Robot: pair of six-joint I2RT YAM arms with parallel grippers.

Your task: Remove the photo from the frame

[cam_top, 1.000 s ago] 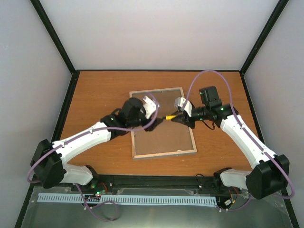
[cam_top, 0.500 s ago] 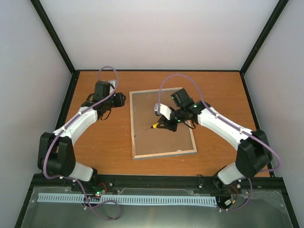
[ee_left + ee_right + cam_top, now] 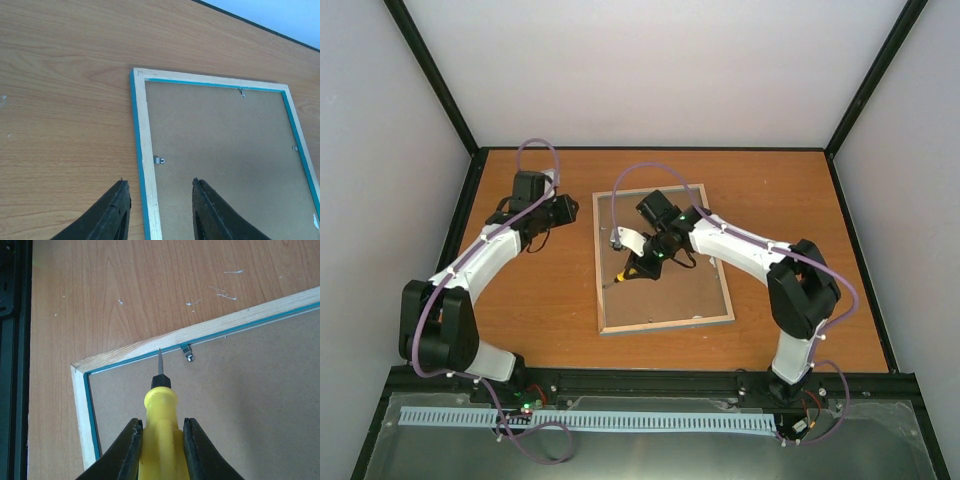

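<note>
right jaws pinch screwdriver (image 3: pixel 159 435) | tip near clip (image 3: pixel 186 353) on frame (image 3: pixel 129 353) | left jaws spread, empty

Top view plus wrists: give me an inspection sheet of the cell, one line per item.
Surface: wooden table, few pale scuffs.
Job's things: frame lies back-up, backing board in, metal clips on; photo not visible.
Clutter: nothing seen.
Grippers: right gripper shut on yellow screwdriver, tip beside a clip; left gripper open over the table beside the frame.
Cables: purple cables loop off both arms.
Surroundings: pale walls, black corner posts.
</note>
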